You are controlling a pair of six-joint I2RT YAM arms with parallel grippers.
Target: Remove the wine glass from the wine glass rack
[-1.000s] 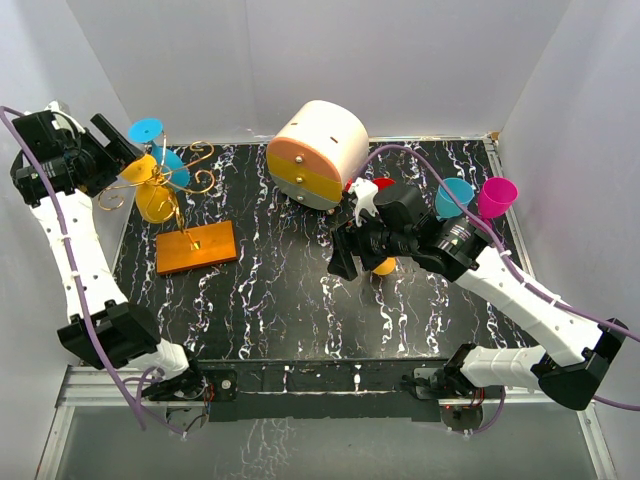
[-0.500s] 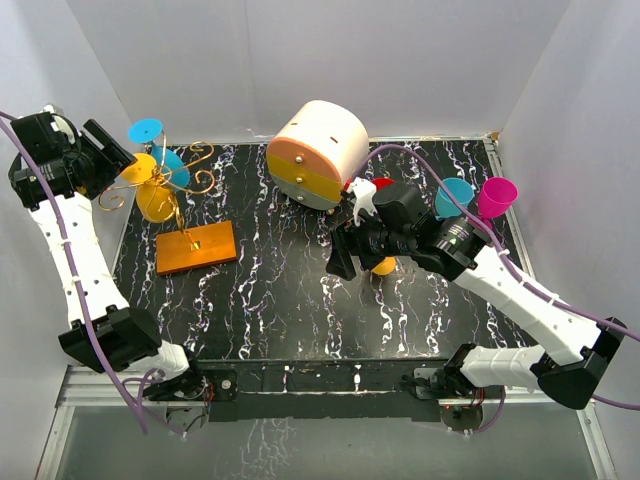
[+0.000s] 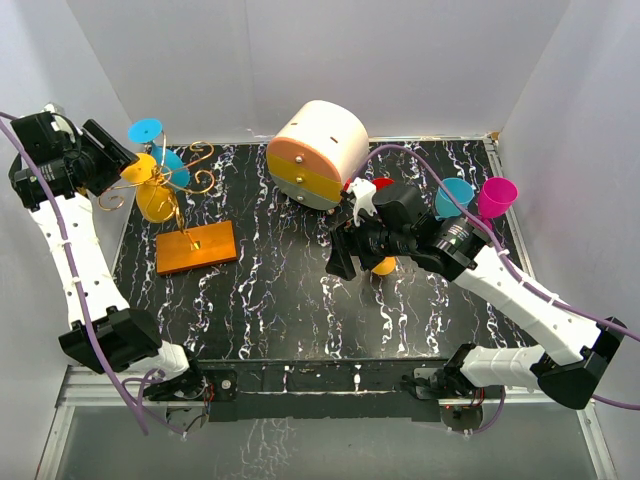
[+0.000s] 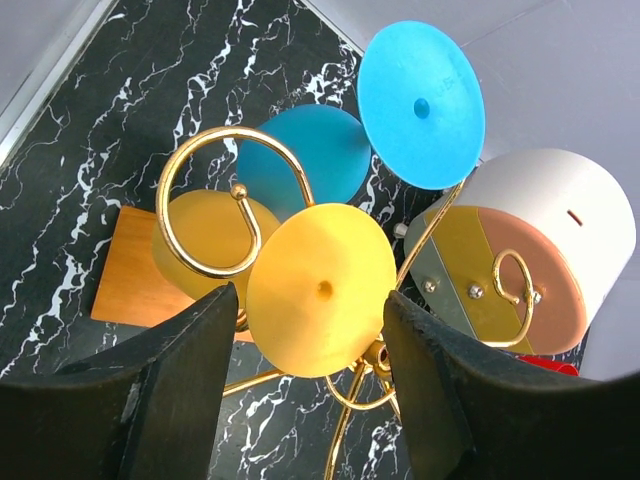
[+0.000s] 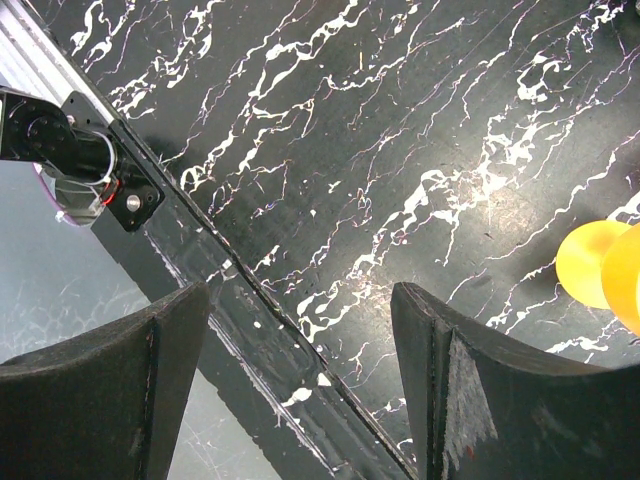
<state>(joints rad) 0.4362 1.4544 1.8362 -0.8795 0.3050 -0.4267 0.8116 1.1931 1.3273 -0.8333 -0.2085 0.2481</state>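
Left gripper (image 4: 308, 335) spread wide, flanking yellow wine glass (image 4: 320, 290) on wine glass rack (image 3: 195, 248); contact unclear. Blue glass (image 4: 420, 100) adjacent. Right gripper (image 5: 300, 330) spread, empty, over table (image 5: 380, 150).

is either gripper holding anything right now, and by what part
Nothing is held. The left gripper is open, flanking the foot of the yellow wine glass; the right gripper is open, empty.

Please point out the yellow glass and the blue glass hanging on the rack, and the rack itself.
yellow glass (image 4: 320, 290), left wrist view, centre of its foot.
blue glass (image 4: 421, 104), left wrist view, centre of its foot.
wine glass rack (image 3: 212, 250), top external view, orange base.
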